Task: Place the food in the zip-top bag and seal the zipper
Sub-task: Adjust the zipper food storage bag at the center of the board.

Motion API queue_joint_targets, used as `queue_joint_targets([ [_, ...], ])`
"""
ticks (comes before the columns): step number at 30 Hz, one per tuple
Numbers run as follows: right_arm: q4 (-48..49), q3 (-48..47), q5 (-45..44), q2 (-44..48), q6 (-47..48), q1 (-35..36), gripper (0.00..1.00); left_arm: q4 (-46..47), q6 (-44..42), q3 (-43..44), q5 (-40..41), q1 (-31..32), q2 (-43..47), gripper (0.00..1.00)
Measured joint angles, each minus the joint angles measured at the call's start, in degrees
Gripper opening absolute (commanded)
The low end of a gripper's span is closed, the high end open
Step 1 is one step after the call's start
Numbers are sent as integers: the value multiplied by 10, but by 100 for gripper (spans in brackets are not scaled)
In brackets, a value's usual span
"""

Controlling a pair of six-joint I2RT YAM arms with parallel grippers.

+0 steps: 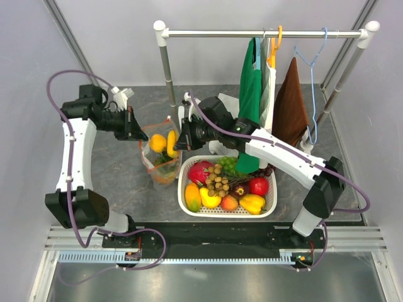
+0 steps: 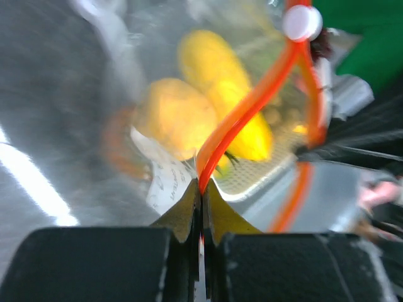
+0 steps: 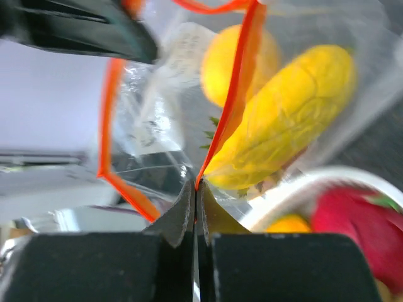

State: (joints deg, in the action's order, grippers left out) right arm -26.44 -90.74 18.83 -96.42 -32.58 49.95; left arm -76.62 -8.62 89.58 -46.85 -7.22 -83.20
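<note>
The clear zip-top bag [image 1: 162, 165] stands upright left of the basket, with yellow lemon-like fruit [image 1: 157, 143] and the pineapple's green leaves [image 1: 165, 161] inside. My left gripper [image 1: 140, 131] is shut on the left side of the open mouth's orange-red rim [image 2: 242, 116], pinched between its fingertips [image 2: 201, 196]. My right gripper [image 1: 179, 142] is shut on the right side of the rim [image 3: 232, 100]. The mouth hangs open between them. The white slider tab [image 2: 301, 22] sits at the far end in the left wrist view. Yellow fruit [image 3: 286, 119] shows through the plastic.
A white slotted basket [image 1: 228, 212] of mixed toy fruit stands right of the bag. A clothes rack [image 1: 264, 33] with green, white and brown garments on hangers stands behind the right arm. Grey walls close both sides.
</note>
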Motion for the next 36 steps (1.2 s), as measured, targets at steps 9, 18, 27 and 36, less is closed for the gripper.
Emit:
queue_joint_targets([
  [9, 64, -22, 35, -11, -44, 3, 0, 16, -26, 19, 174, 63, 70, 2],
  [18, 46, -18, 54, -100, -37, 4, 0, 1, -33, -59, 227, 66, 28, 2],
  [27, 77, -90, 56, -55, -34, 5, 0, 23, -26, 56, 227, 66, 99, 2],
  [36, 83, -46, 90, -71, -77, 17, 0, -5, -26, 54, 260, 67, 31, 2],
])
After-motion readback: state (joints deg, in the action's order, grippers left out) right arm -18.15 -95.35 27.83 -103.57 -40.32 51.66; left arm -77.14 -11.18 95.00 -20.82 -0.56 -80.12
